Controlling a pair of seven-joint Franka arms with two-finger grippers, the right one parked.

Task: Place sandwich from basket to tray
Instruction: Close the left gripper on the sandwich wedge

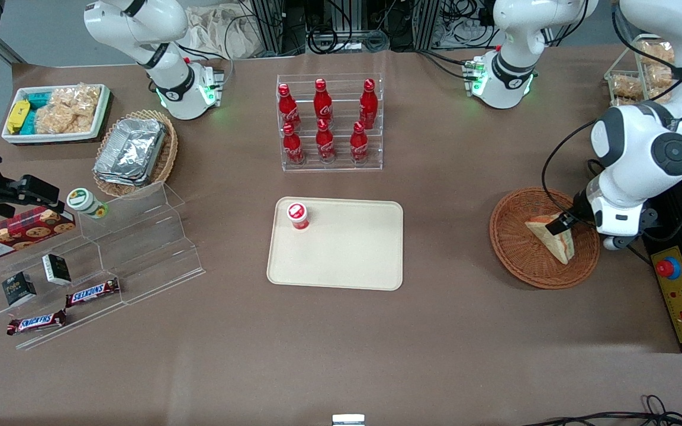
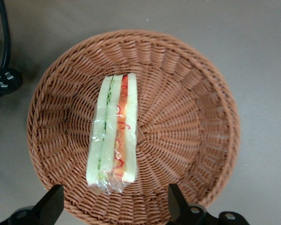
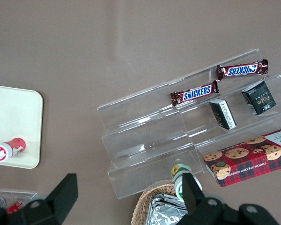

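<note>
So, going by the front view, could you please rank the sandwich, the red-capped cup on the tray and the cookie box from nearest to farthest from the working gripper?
The gripper, open, hovers over the basket.
1. Sandwich: in the basket, directly under the gripper.
2. Red-capped cup: on the tray, mid-table.
3. Cookie box: at the parked arm's end.

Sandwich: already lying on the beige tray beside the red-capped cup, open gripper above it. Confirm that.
Not on the tray. The left wrist view shows the sandwich lying in the basket, with the open gripper above it. Only the red-capped cup stands on the tray.
</note>
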